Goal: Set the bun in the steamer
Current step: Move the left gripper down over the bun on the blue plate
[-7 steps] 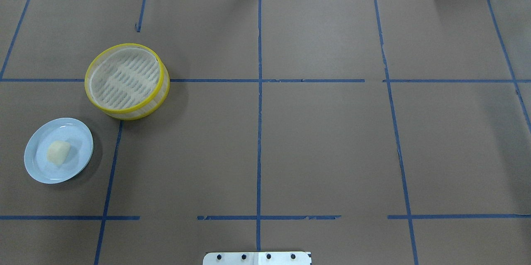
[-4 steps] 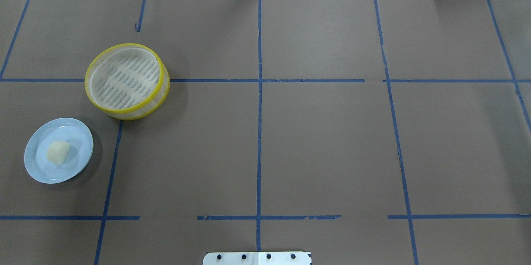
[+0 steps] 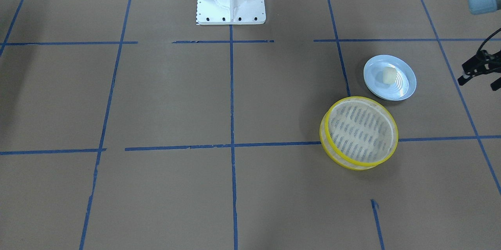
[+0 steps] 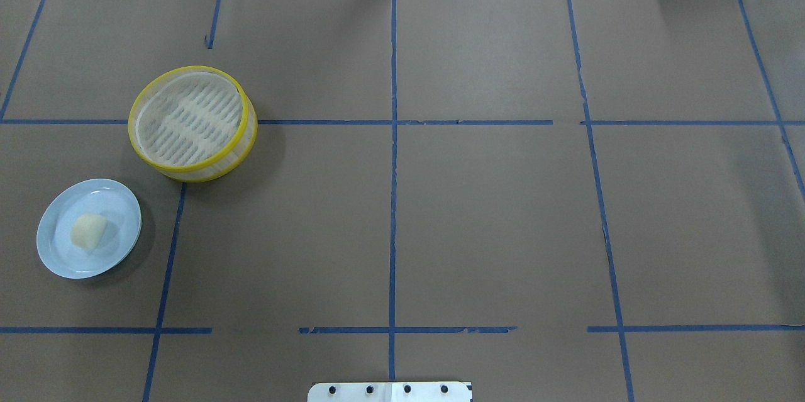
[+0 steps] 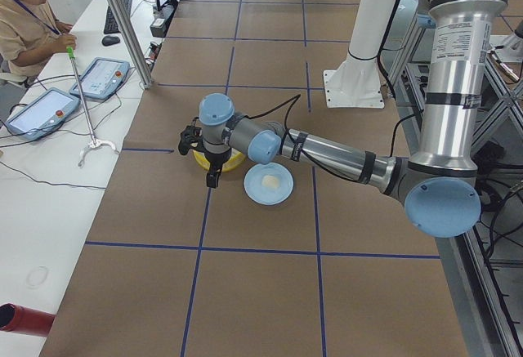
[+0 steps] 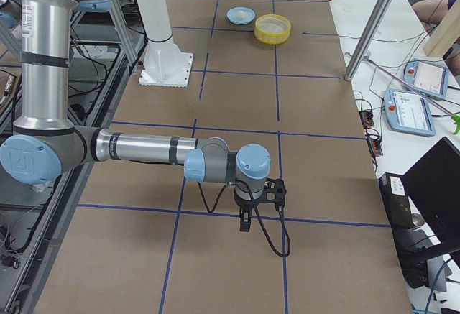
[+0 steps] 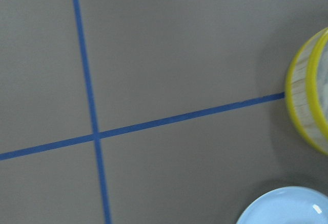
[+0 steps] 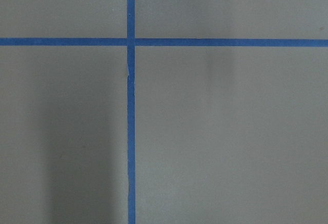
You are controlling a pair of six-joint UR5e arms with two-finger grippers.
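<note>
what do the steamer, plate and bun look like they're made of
steamer: probably plastic, with glossy yellow rims, a translucent beige wall and a slatted floor.
plate: glazed ceramic or plastic; pale blue with shiny highlights.
bun: matte cream lump, dough or foam; cannot tell.

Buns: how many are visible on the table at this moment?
1. The bun lies on the pale blue plate, next to the steamer, which is empty. Nothing in view could hide another.
</note>
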